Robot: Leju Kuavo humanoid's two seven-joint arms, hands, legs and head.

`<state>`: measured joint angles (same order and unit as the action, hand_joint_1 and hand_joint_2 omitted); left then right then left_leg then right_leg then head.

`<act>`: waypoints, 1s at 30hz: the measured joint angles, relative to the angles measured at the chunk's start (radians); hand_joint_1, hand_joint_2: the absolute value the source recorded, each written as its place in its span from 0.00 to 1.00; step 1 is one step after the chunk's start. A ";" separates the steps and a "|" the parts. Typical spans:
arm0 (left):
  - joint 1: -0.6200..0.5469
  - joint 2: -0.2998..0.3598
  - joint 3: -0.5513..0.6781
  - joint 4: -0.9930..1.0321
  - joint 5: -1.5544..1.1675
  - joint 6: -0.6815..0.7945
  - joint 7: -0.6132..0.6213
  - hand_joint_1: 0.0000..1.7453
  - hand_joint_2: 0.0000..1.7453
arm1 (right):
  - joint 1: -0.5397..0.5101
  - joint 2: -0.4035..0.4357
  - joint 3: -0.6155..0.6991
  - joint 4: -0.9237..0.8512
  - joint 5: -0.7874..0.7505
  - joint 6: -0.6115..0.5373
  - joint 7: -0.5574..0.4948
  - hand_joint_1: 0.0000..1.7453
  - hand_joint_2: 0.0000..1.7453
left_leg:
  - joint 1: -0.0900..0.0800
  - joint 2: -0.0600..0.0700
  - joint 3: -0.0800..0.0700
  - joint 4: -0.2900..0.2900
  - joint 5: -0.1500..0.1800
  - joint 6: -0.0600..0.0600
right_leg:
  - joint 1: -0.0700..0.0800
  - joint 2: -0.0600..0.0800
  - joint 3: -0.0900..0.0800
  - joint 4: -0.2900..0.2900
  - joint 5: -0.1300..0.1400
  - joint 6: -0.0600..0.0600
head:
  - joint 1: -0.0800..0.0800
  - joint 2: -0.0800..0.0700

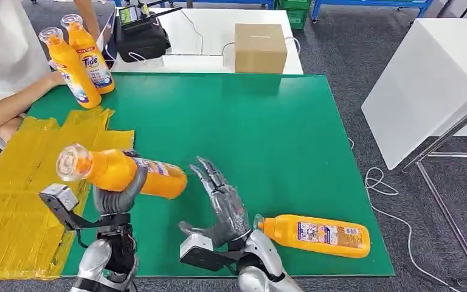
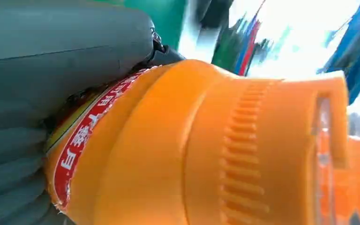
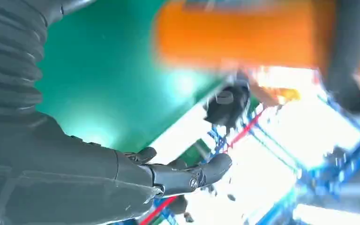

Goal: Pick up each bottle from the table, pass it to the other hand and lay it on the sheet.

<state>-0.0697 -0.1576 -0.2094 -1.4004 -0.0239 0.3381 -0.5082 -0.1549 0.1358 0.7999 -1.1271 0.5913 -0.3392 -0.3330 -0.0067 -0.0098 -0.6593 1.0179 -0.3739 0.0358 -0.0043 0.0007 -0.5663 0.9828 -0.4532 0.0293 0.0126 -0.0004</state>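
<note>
Above the near left of the counter (image 1: 280, 128), the left robot hand (image 1: 117, 196) grips an orange bottle (image 1: 121, 171) just beside the open right robot hand (image 1: 224, 204).

The held bottle lies roughly level, its long axis left to right, clear cap toward the yellow sheet (image 1: 18, 201) and base toward the right robot hand, whose fingers are spread and hold nothing. The sheet lies left of the bottle, under its cap end, so the left robot hand is the nearer one to it. The bottle is orange plastic with a printed label. A second bottle (image 1: 316, 235) lies on its side at the near right, just beside the right arm.
</note>
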 measured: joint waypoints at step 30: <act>-0.459 0.354 -0.130 0.681 -1.495 0.108 0.500 1.00 1.00 | 0.216 -0.123 -0.484 -0.589 -0.256 0.035 -0.155 0.00 1.00 | 0.001 0.004 0.001 0.000 0.001 -0.002 | 0.000 0.003 0.000 0.001 0.002 -0.003 | 0.000 0.000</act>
<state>-0.5287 0.1968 -0.3391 -0.7197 -1.5186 0.4463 -0.0085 0.0612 0.0130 0.3162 -1.7159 0.3349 -0.3040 -0.4883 -0.0057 -0.0062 -0.6585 1.0180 -0.3727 0.0341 -0.0040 0.0038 -0.5662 0.9834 -0.4509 0.0262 0.0130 -0.0004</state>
